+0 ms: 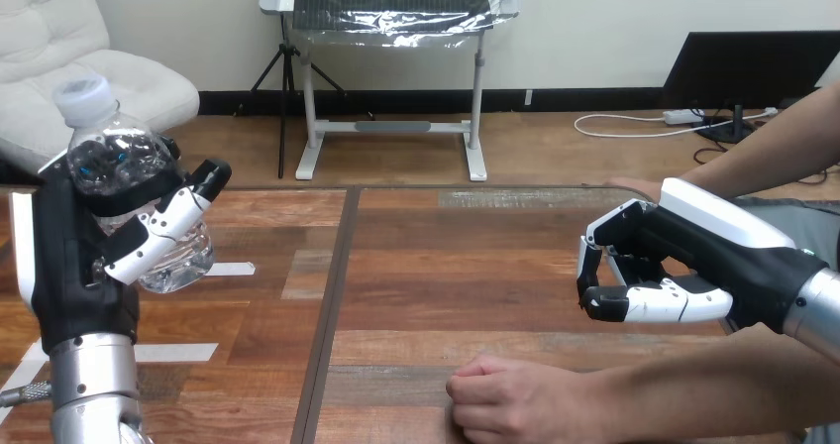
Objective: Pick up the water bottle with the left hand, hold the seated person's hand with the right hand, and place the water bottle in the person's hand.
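Gripping the water bottle (119,162) over the table's (446,266) left edge, the left hand (84,256) stood raised; the right hand (683,256) curled empty near the right edge.

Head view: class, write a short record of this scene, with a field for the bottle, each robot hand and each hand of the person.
bottle: clear, white cap up, held off the table
left hand: curled round the bottle
right hand: fingers curled, holding nothing
person's hand at the bottom: fist on the table, apart from the right hand
person's hand at the right: flat on the table, behind the right hand
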You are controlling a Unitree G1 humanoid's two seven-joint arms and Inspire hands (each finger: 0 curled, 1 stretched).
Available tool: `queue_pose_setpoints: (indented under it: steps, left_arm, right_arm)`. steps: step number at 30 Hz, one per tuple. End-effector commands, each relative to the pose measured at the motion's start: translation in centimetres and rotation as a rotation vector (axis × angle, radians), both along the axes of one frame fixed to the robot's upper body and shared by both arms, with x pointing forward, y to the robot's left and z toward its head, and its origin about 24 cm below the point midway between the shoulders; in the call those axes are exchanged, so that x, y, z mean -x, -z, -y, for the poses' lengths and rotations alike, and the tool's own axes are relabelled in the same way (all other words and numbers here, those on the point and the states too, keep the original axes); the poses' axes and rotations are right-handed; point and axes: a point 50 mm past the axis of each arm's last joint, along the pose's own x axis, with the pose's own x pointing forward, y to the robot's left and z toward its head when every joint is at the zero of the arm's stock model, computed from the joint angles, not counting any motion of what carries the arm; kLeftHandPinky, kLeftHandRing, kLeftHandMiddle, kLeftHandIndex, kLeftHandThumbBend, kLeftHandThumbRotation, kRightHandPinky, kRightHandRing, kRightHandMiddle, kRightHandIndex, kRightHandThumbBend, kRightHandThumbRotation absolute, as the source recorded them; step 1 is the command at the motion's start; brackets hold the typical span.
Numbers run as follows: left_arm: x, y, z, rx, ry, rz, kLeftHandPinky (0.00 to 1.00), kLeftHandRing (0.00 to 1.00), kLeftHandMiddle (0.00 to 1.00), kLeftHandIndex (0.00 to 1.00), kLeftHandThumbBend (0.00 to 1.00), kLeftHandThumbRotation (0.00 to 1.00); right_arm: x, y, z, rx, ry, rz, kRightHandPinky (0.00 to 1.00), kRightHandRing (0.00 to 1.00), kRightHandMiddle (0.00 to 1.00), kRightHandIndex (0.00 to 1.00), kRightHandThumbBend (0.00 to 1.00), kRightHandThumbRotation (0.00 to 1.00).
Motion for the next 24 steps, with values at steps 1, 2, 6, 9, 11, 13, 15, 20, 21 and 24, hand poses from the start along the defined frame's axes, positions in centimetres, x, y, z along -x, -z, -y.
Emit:
queue_pose_setpoints:
  steps: [1,2,6,9,11,13,15,20,21,24]
  left_arm:
    - [-0.29,-2.37,0.43,-0.028,0.021,0.116,0.24,0.29,0.34,0.4,0.6,0.0]
    - [-0.29,-2.37,0.41,-0.03,0.021,0.117,0.24,0.29,0.34,0.4,0.6,0.0]
    - [-0.27,-2.36,0.36,-0.034,0.017,0.117,0.24,0.29,0.34,0.4,0.6,0.0]
    - [-0.24,-2.37,0.32,-0.035,0.012,0.113,0.24,0.29,0.34,0.4,0.6,0.0]
    - [-0.22,-2.37,0.29,-0.036,0.009,0.111,0.24,0.29,0.34,0.4,0.6,0.0]
    - [-0.22,-2.38,0.27,-0.036,0.007,0.11,0.24,0.29,0.34,0.4,0.6,0.0]
    - [-0.22,-2.4,0.25,-0.037,0.007,0.111,0.24,0.29,0.34,0.4,0.6,0.0]
    - [-0.23,-2.39,0.17,-0.036,0.006,0.111,0.24,0.29,0.34,0.4,0.6,0.0]
    - [-0.24,-2.38,0.15,-0.036,0.006,0.111,0.24,0.29,0.34,0.4,0.6,0.0]
    - [-0.26,-2.34,0.1,-0.037,0.006,0.111,0.24,0.29,0.34,0.4,0.6,0.0]
  right_arm:
    - [-0.21,-2.4,-0.3,-0.012,-0.019,0.097,0.03,0.07,0.12,0.38,1.0,1.0]
    - [-0.14,-2.49,-0.3,-0.013,-0.02,0.098,0.03,0.07,0.13,0.38,1.0,1.0]
    - [0.04,-2.71,-0.32,-0.019,-0.022,0.099,0.04,0.07,0.13,0.38,1.0,1.0]
    - [0.17,-2.84,-0.33,-0.029,-0.023,0.096,0.04,0.08,0.14,0.38,1.0,1.0]
    - [0.27,-2.92,-0.33,-0.036,-0.024,0.094,0.04,0.08,0.14,0.39,1.0,1.0]
    - [0.34,-2.98,-0.34,-0.04,-0.024,0.093,0.04,0.08,0.14,0.39,1.0,1.0]
    - [0.44,-3.07,-0.35,-0.041,-0.024,0.094,0.04,0.08,0.14,0.39,1.0,1.0]
    - [0.62,-3.23,-0.35,-0.039,-0.021,0.091,0.04,0.08,0.14,0.39,1.0,1.0]
    - [0.64,-3.25,-0.35,-0.038,-0.021,0.091,0.04,0.08,0.14,0.39,1.0,1.0]
    - [0.68,-3.31,-0.36,-0.037,-0.022,0.092,0.04,0.08,0.14,0.39,1.0,1.0]
